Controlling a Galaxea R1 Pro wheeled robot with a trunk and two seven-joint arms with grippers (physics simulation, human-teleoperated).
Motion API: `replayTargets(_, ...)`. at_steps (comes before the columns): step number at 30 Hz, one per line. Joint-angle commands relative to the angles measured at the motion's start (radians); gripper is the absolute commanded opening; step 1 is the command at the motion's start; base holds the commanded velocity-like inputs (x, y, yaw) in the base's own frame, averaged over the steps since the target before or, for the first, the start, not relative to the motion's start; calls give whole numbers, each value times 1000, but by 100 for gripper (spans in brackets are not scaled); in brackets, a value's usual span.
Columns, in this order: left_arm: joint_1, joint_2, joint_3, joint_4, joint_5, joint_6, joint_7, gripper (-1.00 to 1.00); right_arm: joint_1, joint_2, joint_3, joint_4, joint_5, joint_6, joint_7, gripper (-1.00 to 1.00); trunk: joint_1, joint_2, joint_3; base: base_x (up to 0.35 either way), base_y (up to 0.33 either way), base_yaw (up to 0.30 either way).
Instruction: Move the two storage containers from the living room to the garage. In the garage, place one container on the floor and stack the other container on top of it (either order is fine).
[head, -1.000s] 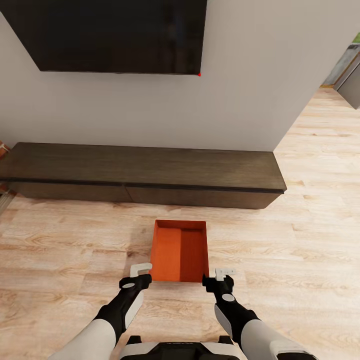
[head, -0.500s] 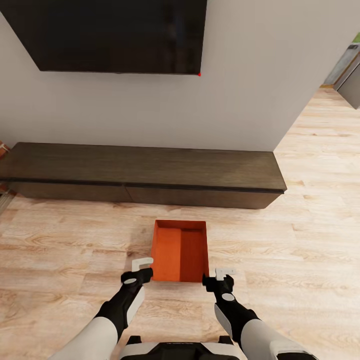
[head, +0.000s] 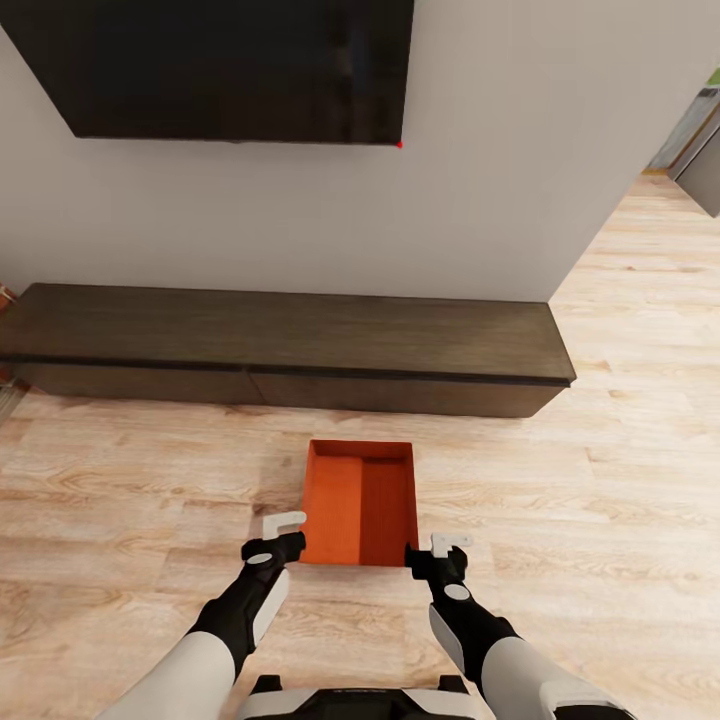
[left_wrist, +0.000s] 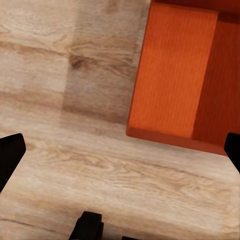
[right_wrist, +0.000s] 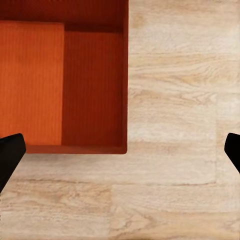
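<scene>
We stand in the living room over an open orange-red rectangular plastic bin (head: 360, 503), which sits on the light wood-plank floor (head: 130, 490) just in front of the long low dark bench (head: 285, 345), under the black wall television (head: 220, 65).

Over the last second our left claw (head: 277, 533) has crept forward and inward, closing on the bin's near left corner, while the right claw (head: 440, 551) has held its post at the near right corner. Both now flank the near end wall, one at each corner.

Both claws are spread wide: in each wrist view the dark fingertips (left_wrist: 10, 155) (right_wrist: 10, 150) sit at opposite edges of the picture with bare planks and the bin's rim between them, pinching nothing. We cannot tell whether either claw yet touches the bin.

We judge this the final lining-up for a two-armed lift. The bin is still on the planks, so the carry to the garage has not begun, and the second container remains to be fetched.
</scene>
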Motion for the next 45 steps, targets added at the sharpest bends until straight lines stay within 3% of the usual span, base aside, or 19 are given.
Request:
replayTargets(1, 0, -1, -1, -2, 7, 5, 5, 100, -1, 1, -5, 1, 9, -2, -2, 100, 4, -8, -4, 0, 0, 0)
replayTargets(7, 0, 6, -5, 5, 1, 18, 5, 100, -2, -4, -2, -25, 12, -3, 14, 100, 27, -50, -23, 0, 0, 0)
replayTargets(12, 0, 9, -3, 39, 10, 6, -11, 100, -2, -7, -9, 59, 4, -14, 77, 100, 46, -85, -38, 0, 0, 0)
replayTargets(45, 0, 11, -2, 55, 4, 1, -1, 100, -2, -7, -10, 56, 7, -45, 83, 100, 173, -316, -142, 0, 0, 0)
